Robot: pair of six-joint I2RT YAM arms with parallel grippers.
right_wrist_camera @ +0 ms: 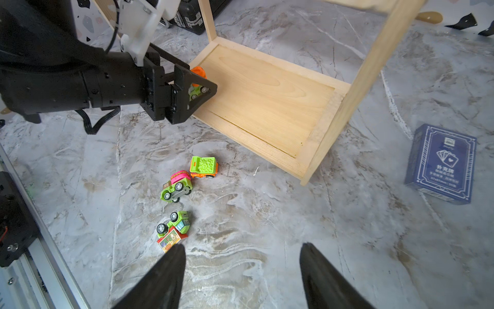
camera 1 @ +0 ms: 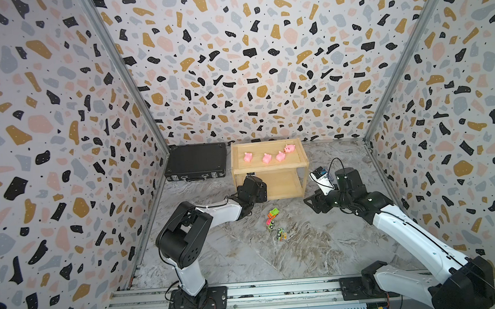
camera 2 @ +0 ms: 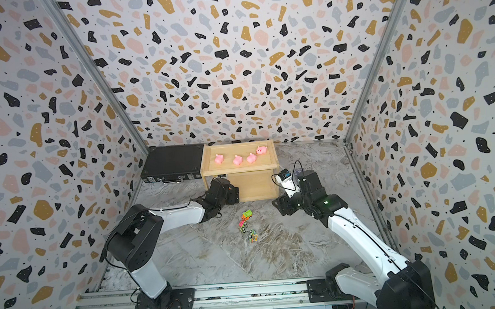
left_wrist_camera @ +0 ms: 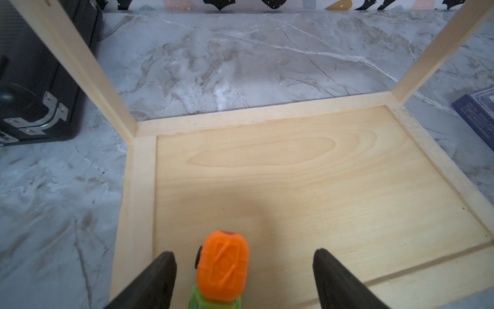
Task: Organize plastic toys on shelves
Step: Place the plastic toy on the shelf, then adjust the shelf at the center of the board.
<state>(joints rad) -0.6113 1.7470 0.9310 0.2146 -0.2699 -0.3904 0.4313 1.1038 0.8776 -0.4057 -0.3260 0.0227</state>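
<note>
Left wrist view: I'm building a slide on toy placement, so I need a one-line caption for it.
Open left gripper straddles an orange-and-green toy vehicle on the wooden rack's lower tier.

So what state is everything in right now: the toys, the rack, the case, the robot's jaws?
Rack, upright, one toy on its lower tier.
Pigs, all four on the top tier.
Orange-topped truck, on the lower tier, ungripped.
Left jaws, open either side of that truck.
Right jaws, open, empty.
Orange dump truck, upright on the table.
Pink-topped car, tipped on its side.
Green truck, also on its side.
Black case, shut.
</note>
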